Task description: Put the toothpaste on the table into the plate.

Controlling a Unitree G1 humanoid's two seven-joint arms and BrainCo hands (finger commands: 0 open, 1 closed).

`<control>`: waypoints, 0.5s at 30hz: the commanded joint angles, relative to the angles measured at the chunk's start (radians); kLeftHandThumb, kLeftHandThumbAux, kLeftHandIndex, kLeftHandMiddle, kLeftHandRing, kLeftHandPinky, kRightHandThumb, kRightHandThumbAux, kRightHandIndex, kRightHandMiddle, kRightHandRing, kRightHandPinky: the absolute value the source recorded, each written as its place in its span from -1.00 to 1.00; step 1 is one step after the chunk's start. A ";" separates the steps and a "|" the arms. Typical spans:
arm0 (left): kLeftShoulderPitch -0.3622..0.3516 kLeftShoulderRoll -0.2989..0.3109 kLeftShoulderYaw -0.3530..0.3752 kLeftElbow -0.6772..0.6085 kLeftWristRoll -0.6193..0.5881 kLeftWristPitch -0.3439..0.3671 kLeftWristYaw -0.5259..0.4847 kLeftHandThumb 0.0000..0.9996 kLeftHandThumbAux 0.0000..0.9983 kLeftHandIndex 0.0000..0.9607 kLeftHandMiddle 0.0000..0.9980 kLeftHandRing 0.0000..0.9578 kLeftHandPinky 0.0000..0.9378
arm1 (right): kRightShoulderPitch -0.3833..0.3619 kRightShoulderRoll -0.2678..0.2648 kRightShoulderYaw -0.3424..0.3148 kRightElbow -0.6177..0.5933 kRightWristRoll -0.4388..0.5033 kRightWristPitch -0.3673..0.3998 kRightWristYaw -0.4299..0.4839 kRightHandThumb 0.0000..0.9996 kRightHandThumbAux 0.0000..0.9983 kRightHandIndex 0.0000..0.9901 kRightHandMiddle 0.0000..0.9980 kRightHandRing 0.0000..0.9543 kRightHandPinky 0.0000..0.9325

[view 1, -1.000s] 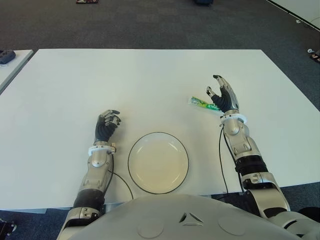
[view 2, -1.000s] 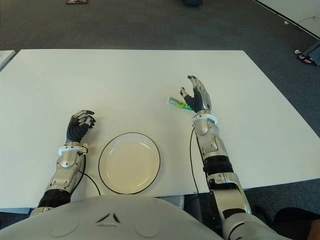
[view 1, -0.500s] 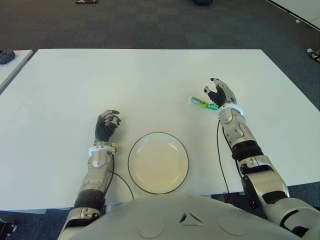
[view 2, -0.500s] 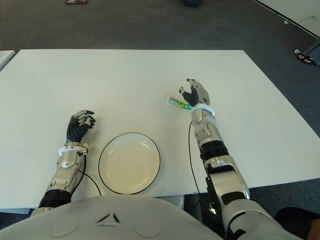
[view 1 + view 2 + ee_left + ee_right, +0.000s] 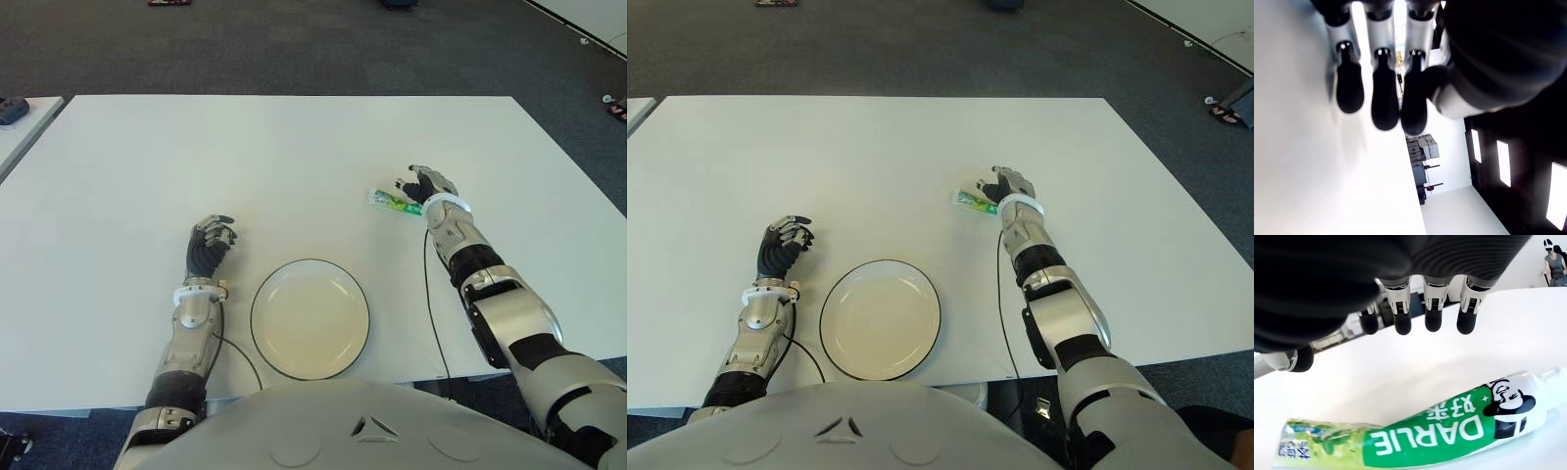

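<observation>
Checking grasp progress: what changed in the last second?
The right hand dropped from raised and upright to low over the toothpaste tube, fingers spread above it, not closed on it. The tube lies flat on the table where it was. The left hand, left of the empty plate, has not moved; its fingers are curled and hold nothing.

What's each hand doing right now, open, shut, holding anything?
Left hand: fingers curled, holding nothing, left of the plate.
Right hand: fingers open over the toothpaste, not grasping it.
</observation>
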 commanded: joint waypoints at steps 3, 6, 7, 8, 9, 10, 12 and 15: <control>0.028 -0.017 -0.008 0.033 0.006 0.040 0.007 0.41 0.44 -0.11 0.24 0.31 0.29 | -0.062 0.023 0.057 0.133 -0.009 -0.018 0.023 -0.03 -0.57 -1.00 -1.00 -1.00 -1.00; 0.031 -0.018 -0.008 0.027 0.006 0.041 0.008 0.41 0.44 -0.11 0.25 0.31 0.30 | -0.078 0.035 0.076 0.174 -0.007 -0.018 0.034 -0.02 -0.57 -1.00 -1.00 -1.00 -1.00; 0.032 -0.018 -0.008 0.025 0.007 0.040 0.009 0.41 0.44 -0.11 0.25 0.32 0.30 | -0.081 0.038 0.082 0.187 -0.006 -0.019 0.037 -0.01 -0.57 -1.00 -1.00 -1.00 -1.00; 0.034 -0.019 -0.008 0.023 0.007 0.040 0.009 0.41 0.44 -0.11 0.25 0.32 0.30 | -0.084 0.041 0.088 0.199 -0.007 -0.021 0.039 0.00 -0.57 -1.00 -1.00 -1.00 -1.00; 0.034 -0.019 -0.008 0.022 0.007 0.040 0.009 0.41 0.44 -0.11 0.25 0.32 0.30 | -0.086 0.042 0.093 0.208 -0.006 -0.023 0.040 0.01 -0.57 -1.00 -1.00 -1.00 -1.00; 0.035 -0.019 -0.008 0.020 0.007 0.040 0.008 0.41 0.44 -0.11 0.25 0.32 0.30 | -0.090 0.043 0.100 0.214 -0.008 -0.023 0.047 0.01 -0.57 -1.00 -1.00 -1.00 -1.00; 0.036 -0.018 -0.008 0.020 0.005 0.037 0.006 0.41 0.44 -0.11 0.25 0.32 0.30 | -0.092 0.050 0.116 0.231 -0.013 -0.025 0.054 0.02 -0.58 -1.00 -1.00 -1.00 -1.00; 0.038 -0.014 -0.006 0.023 0.002 0.036 -0.001 0.41 0.44 -0.11 0.24 0.31 0.29 | -0.083 0.060 0.141 0.259 -0.021 -0.041 0.051 0.03 -0.61 -1.00 -1.00 -1.00 -1.00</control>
